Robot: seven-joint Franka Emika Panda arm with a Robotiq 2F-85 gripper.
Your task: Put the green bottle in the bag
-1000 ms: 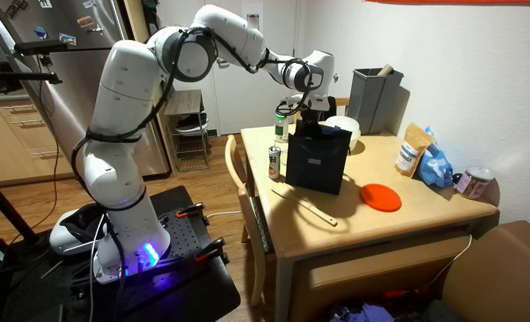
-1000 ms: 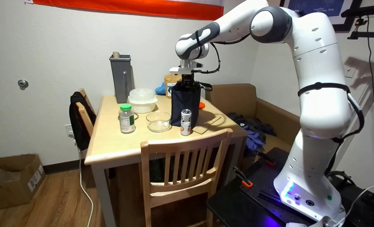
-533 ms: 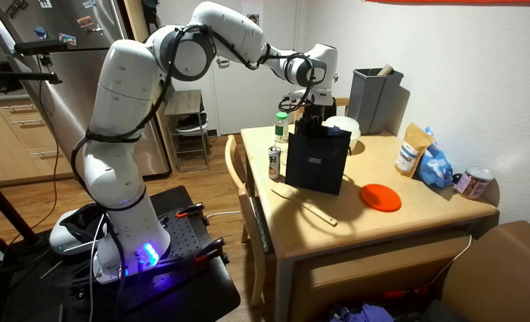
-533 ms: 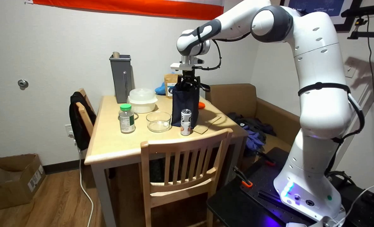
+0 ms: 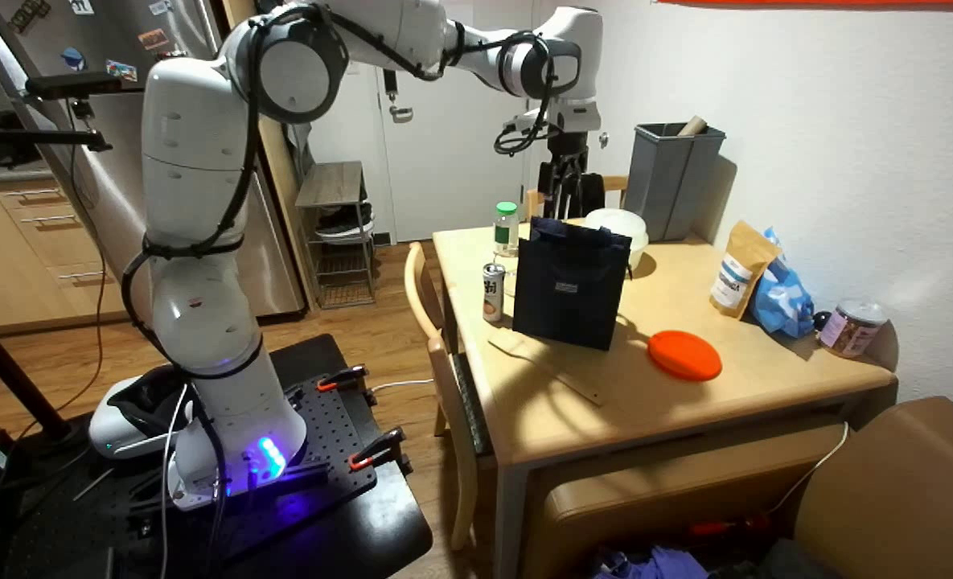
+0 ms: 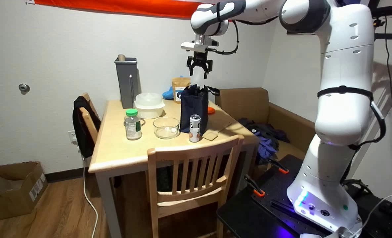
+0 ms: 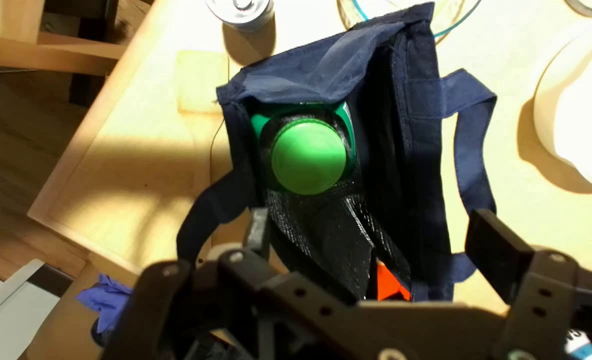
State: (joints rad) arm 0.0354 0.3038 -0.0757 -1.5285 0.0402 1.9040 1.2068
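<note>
The dark navy bag [image 5: 564,310] stands upright on the table in both exterior views, with its top unfastened and handles hanging out at the sides. Looking down into it, the wrist view shows the green bottle [image 7: 308,157] inside, lid upward, against one end of the bag [image 7: 315,70]; its lower body is hidden. Directly over the bag, well clear of its rim, hangs my gripper [image 6: 198,75]. Its fingers are spread wide and hold nothing. In the wrist view the black finger pads [image 7: 495,255] frame the bag's mouth from either side.
Beside the bag are a can [image 6: 195,129], a glass bowl [image 6: 166,129] and a wooden spatula [image 5: 524,354]. A clear green-lidded jar [image 6: 133,127], a white lidded container [image 6: 149,107] and a tall grey bin [image 5: 673,185] stand further off. A red disc [image 5: 683,355] lies in front.
My gripper has risen straight up out of the bag's mouth, its fingers now apart and empty. The bag has stayed in place.
</note>
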